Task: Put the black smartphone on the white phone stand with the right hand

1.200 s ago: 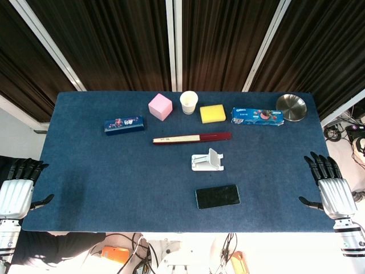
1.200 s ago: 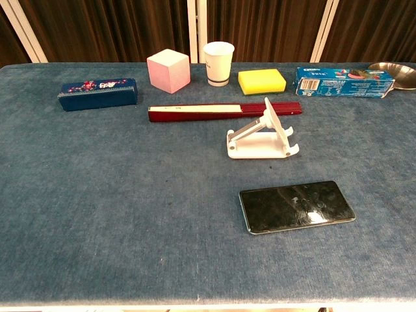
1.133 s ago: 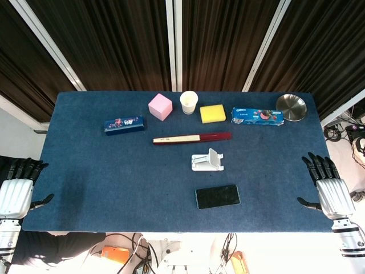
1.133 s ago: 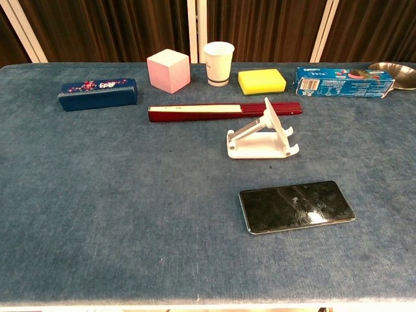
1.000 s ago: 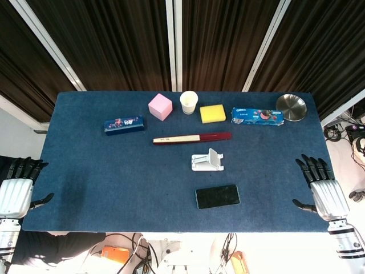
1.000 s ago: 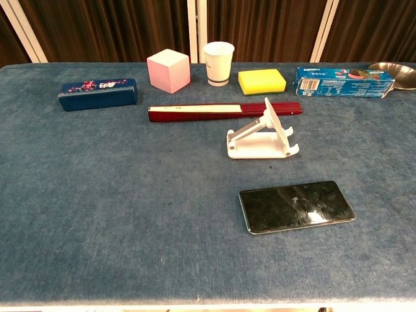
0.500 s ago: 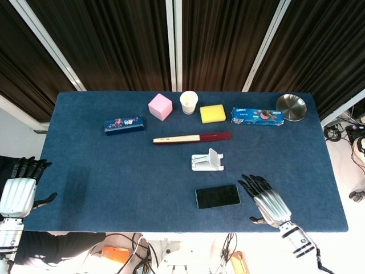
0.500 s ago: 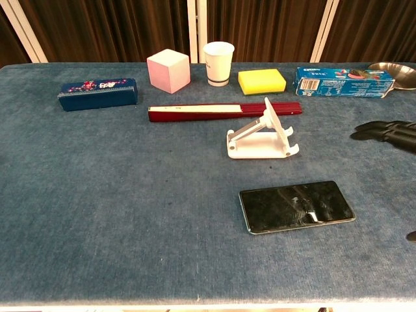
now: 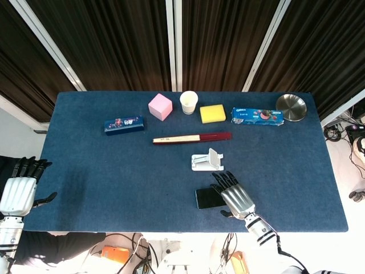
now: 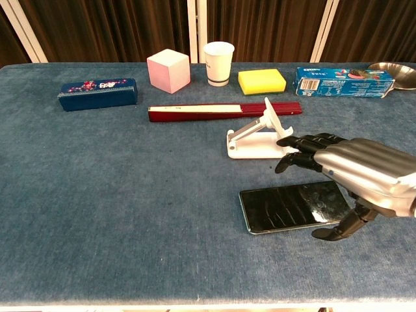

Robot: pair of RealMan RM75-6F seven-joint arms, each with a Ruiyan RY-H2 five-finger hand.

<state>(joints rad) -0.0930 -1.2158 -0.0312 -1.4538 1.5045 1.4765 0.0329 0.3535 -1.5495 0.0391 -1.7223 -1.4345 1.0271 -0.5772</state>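
The black smartphone (image 9: 208, 198) (image 10: 286, 207) lies flat and face up on the blue table, near the front edge. Just beyond it stands the white phone stand (image 9: 206, 161) (image 10: 260, 138), its back rest tilted up. My right hand (image 9: 232, 194) (image 10: 351, 168) hovers over the phone's right end, palm down and fingers spread, holding nothing. Its fingertips reach toward the stand's right foot. My left hand (image 9: 19, 190) stays off the table's left front corner, fingers apart and empty; the chest view does not show it.
Along the back stand a blue box (image 9: 124, 124), a pink cube (image 9: 160, 106), a white paper cup (image 9: 189, 102), a yellow sponge (image 9: 212, 113), an Oreo pack (image 9: 256, 116) and a steel bowl (image 9: 291, 107). A closed red fan (image 9: 191, 137) lies just behind the stand.
My right hand has swept in from the table's right edge to above the phone's right end. The phone, the stand and my left hand have not moved.
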